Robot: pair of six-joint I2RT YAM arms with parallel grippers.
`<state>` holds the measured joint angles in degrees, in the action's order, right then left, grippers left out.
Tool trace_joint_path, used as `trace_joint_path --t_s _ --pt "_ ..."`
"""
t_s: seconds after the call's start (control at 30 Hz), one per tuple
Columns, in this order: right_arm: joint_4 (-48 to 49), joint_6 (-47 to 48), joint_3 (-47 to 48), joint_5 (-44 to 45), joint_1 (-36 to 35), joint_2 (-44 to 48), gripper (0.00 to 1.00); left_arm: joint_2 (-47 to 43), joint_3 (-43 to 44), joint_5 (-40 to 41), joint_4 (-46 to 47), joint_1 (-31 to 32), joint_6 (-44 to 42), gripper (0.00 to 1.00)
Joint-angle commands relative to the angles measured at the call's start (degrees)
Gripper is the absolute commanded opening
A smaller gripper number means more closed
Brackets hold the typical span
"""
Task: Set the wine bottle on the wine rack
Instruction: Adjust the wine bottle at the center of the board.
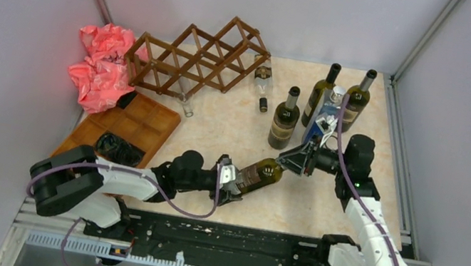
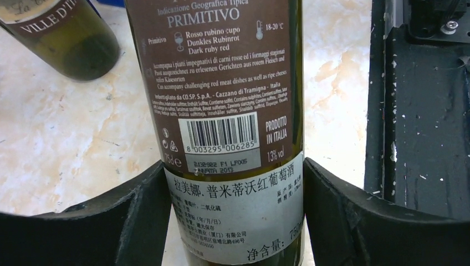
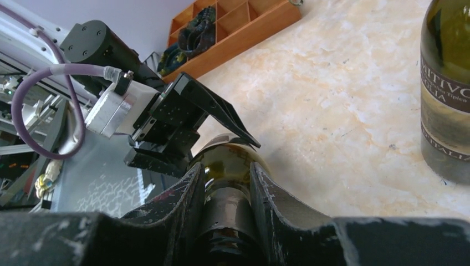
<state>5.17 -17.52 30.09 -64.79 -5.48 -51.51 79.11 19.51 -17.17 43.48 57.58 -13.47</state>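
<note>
Right claw (image 3: 226,169) clamps wine bottle (image 1: 262,173); left wrist shows label (image 2: 221,72).

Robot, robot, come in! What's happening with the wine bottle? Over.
Right jaws shut on wine bottle neck, left jaws shut on its body. Bottle sideways between them, wine rack far back left. Another bottle lying beside rack.

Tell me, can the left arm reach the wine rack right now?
Probably not yet: the left gripper clasps the wine bottle, whose neck the right gripper clamps. Otherwise bare table lies between it and the wine rack, far back.
</note>
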Motion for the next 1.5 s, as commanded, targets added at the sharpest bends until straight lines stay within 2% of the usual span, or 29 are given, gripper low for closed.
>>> trace_joint_path --t_s 0.0,0.03,0.07,0.2,0.37,0.47,0.77,0.93,1.23,1.37,1.47 --pt "4.23 -1.26 1.03 -3.18 0.12 1.14 0.0 0.96 4.07 -1.66 -6.58 0.34 -2.37 0.15" --pt "3.72 -0.42 1.03 -3.31 0.11 1.21 0.0 0.59 4.24 -1.28 -7.13 0.33 -2.76 0.04" --pt "2.89 0.95 1.26 -3.42 0.12 1.28 0.0 -0.24 3.97 -0.67 -7.26 0.28 -3.1 0.0" --pt "-4.7 9.05 3.08 -3.66 0.11 1.82 0.14 -4.75 2.34 1.82 -8.38 0.17 -5.16 0.0" --pt "-16.81 22.89 5.58 -3.27 0.08 2.03 0.43 -8.25 2.96 0.32 -14.38 -0.57 -8.27 0.0" --pt "-24.16 31.24 7.44 -1.24 0.05 2.15 0.57 -8.82 2.95 -0.74 -15.99 -0.8 -9.22 0.0" --pt "-36.98 45.44 11.53 1.66 0.06 1.4 0.77 -9.63 2.99 -1.26 -18.43 -0.89 -11.26 0.0" --pt "-44.39 52.13 14.86 2.48 0.07 0.41 0.85 -9.41 2.9 -1.75 -18.78 -0.89 -11.57 0.0" --pt "-50.27 58.88 16.41 3.21 0.03 0.09 0.85 -7.83 3.26 -1.49 -19.82 -0.89 -12.17 0.0" --pt "-57.74 71.42 17.64 5.17 0.03 -0.23 0.85 -7.74 3.17 -1.05 -20.02 -0.89 -12.73 0.0" --pt "-62.36 81.2 17.84 7.94 -0.06 -0.43 0.89 -7.64 3.3 -0.74 -20.05 -0.89 -13.13 0.0"
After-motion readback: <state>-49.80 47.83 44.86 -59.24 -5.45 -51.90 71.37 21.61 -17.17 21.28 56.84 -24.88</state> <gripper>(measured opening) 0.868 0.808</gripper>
